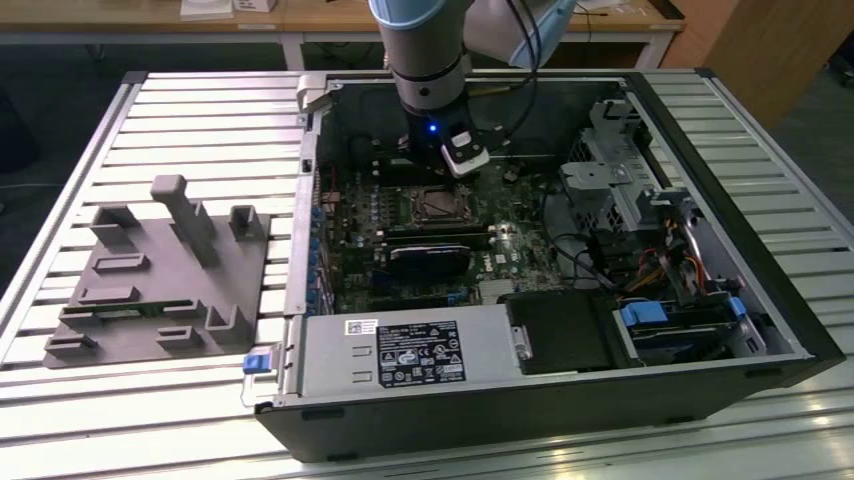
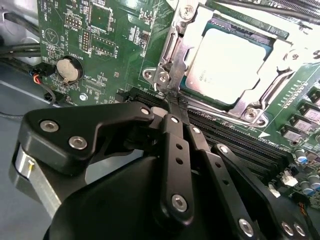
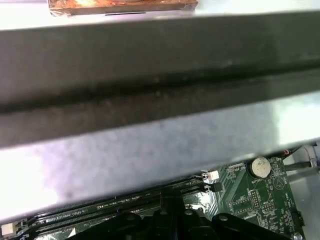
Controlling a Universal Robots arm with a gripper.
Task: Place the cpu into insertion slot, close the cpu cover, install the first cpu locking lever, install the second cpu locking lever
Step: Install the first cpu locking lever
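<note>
The cpu (image 2: 235,57), a pale silvery square, lies in the insertion slot (image 1: 435,205) on the green board. The cpu cover (image 2: 199,30), a silvery frame with a square window, is down over it. A thin metal locking lever (image 2: 172,60) runs along one side of the socket. My gripper (image 2: 176,102) is shut, its black fingertips together and touching the lever's end at the socket's corner. In the exterior view the gripper (image 1: 424,172) reaches down inside the open computer case, just behind the socket. The first wrist view has the fingers (image 3: 172,217) above the long black memory slots.
Long black memory slots (image 2: 235,135) run beside the socket, under my fingers. A coin battery (image 2: 67,70) sits on the board. A black graphics card (image 1: 430,262), a power supply (image 1: 400,352) and a drive cage (image 1: 614,180) crowd the case. A grey fixture (image 1: 167,270) stands at the exterior view's left.
</note>
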